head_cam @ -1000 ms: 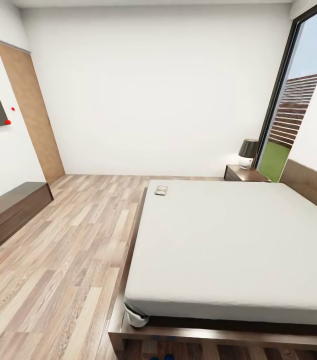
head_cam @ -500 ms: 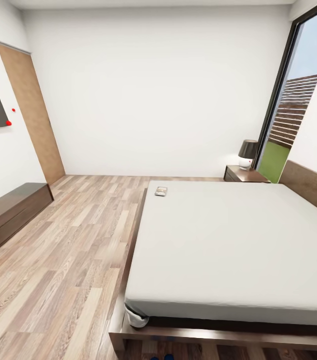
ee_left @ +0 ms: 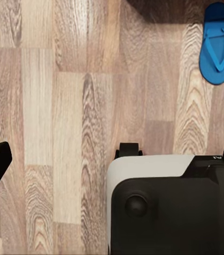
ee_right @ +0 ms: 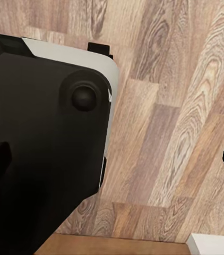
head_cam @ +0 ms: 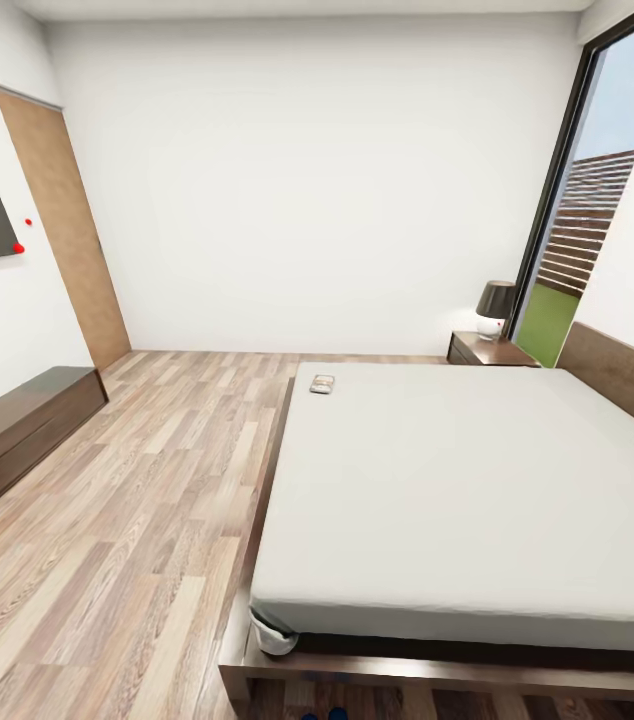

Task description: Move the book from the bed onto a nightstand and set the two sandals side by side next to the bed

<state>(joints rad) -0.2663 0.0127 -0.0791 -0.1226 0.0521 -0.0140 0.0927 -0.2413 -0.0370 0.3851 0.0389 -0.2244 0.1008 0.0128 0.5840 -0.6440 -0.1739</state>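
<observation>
Both jaws apparently open, two sandals [ee_left: 216,43], one book [head_cam: 323,383]

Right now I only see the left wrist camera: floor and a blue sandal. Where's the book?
Observer: The book lies on the bed, at the mattress's far left corner in the head view.
Operator: Is there a nightstand?
Observer: Yes, a nightstand stands beyond the bed by the window, with a lamp on it.
Operator: Is my other hand holding anything?
Observer: No. The right gripper is open and empty above the floor.
</observation>
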